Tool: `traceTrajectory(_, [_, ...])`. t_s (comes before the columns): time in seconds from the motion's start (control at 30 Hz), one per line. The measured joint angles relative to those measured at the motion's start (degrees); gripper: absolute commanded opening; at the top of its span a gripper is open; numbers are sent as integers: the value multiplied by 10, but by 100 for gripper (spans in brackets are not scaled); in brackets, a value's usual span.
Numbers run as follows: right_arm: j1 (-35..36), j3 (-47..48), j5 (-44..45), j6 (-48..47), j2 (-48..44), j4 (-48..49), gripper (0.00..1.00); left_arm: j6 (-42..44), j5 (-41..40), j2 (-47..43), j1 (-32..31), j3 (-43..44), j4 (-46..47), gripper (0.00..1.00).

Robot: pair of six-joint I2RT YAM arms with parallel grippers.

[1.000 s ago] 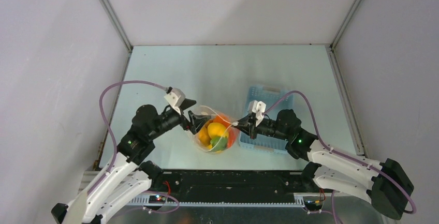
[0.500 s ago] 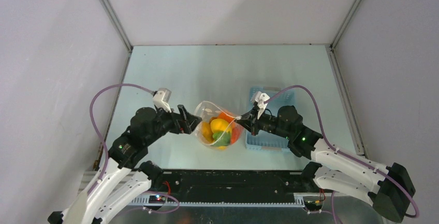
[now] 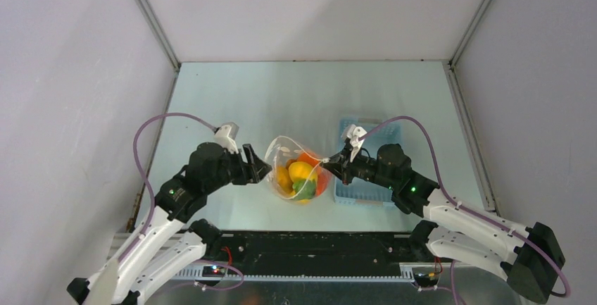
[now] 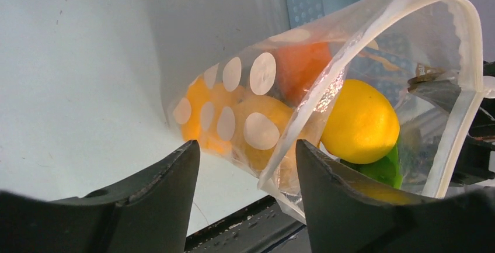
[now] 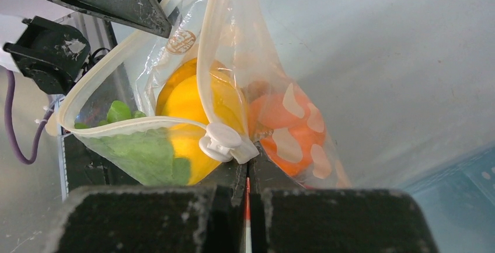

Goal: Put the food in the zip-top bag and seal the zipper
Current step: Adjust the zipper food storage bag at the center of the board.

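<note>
Zip-top bag, clear, white-dotted, mouth open

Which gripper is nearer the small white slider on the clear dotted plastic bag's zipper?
Right. The right gripper is shut on the clear dotted plastic bag right beside its small white slider; the left gripper stands open at the bag's opposite side, away from the slider.

Pale mint table between plain grey-lilac walls, even light
</note>
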Motion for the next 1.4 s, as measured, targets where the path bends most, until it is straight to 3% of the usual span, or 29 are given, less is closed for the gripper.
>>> traceTrajectory(0.2, [0,0,20,0,-2,-4,0,-15,34,16,0,-13,31,46])
traceTrajectory(0.3, [0,0,31,3,-2,-5,0,-23,53,17,0,-30,45,24])
traceTrajectory(0.5, [0,0,56,9,-6,-11,0,-23,15,7,0,-15,11,4])
traceTrajectory(0.7, [1,0,91,7,-21,-35,0,-24,-114,15,0,72,-85,0])
traceTrajectory(1.0, [10,5,42,-42,-37,-61,0,3,-172,97,-4,168,-193,0])
traceTrajectory(1.07, [10,5,35,-50,-37,-61,0,17,-169,106,-4,174,-198,4])
traceTrajectory(1.13, [10,5,27,-52,-36,-57,0,32,-160,105,-4,174,-201,20])
traceTrajectory(1.17, [10,5,24,-52,-33,-52,0,39,-156,104,-4,174,-202,37])
traceTrajectory(1.23, [10,5,16,-49,-24,-33,0,50,-151,99,-4,176,-203,59])
traceTrajectory(1.4, [10,5,-1,-27,1,-3,0,67,-150,79,-2,177,-201,90])
